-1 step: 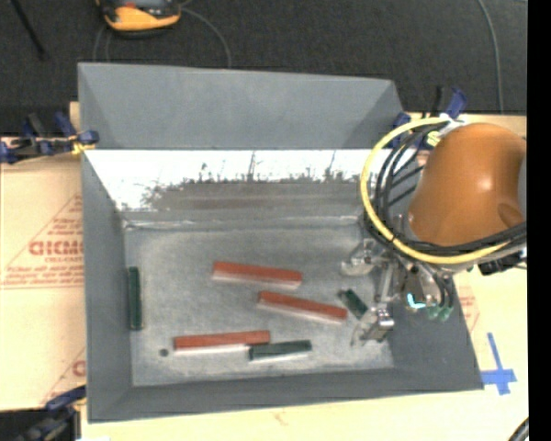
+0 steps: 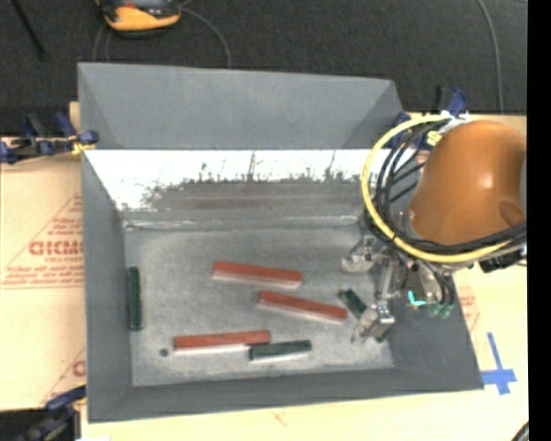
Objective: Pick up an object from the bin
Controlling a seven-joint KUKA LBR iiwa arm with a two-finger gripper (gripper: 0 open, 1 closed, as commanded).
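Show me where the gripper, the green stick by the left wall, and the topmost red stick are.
gripper (image 2: pixel 375 324), camera view, at its tip.
green stick (image 2: pixel 134 298), camera view, its middle.
topmost red stick (image 2: pixel 256 274), camera view, its middle.

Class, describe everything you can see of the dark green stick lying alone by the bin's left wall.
The dark green stick is a short, narrow, straight bar, evenly dark and dull; its material cannot be told. It lies flat on the bin floor at the foot of the left wall, its length along that wall. It looks whole. Nothing else touches it; the nearest red-brown bar and the gripper lie off to its right.
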